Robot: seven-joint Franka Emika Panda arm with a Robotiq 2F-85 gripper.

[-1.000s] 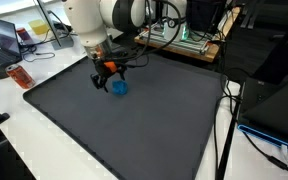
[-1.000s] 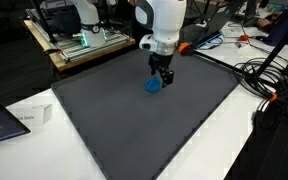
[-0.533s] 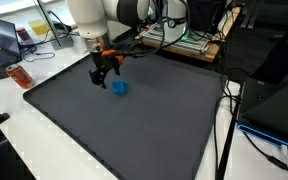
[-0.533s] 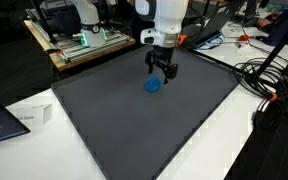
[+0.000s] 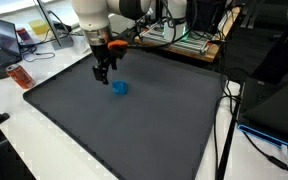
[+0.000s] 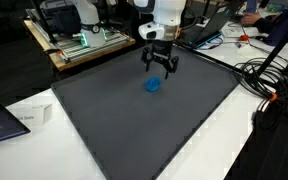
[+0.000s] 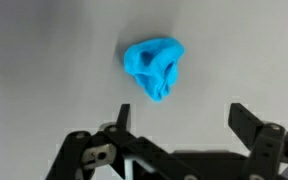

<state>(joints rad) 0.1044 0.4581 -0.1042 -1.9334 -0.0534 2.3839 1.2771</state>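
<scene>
**Inspector:** State of the end effector?

**Arm:** My gripper (image 5: 102, 72) stands with its jaws spread wide apart. Nothing is between them and nothing is held. Both exterior views show it hanging above the dark mat (image 5: 154, 130) with the fingers (image 7: 246, 122) pointing down, clear of the surface.

**Inspector:** Nearest item?

**Arm:** One small blue crumpled lump (image 7: 154, 68). It lies on the mat below my gripper and slightly off to one side, not touching me.

**Inspector:** Alignment with the jaws?

**Arm:** In the wrist view the lump sits beyond my fingertips, not in the gap between them. It is off centre, nearer one finger than the other.

**Inspector:** Condition of the item?

**Arm:** Folded and irregular, resting alone on the mat. I cannot tell its material.

**Inspector:** Anything else close by?

**Arm:** Only the mat is near. Cables and equipment lie well apart from my gripper, past the mat's edges.
</scene>
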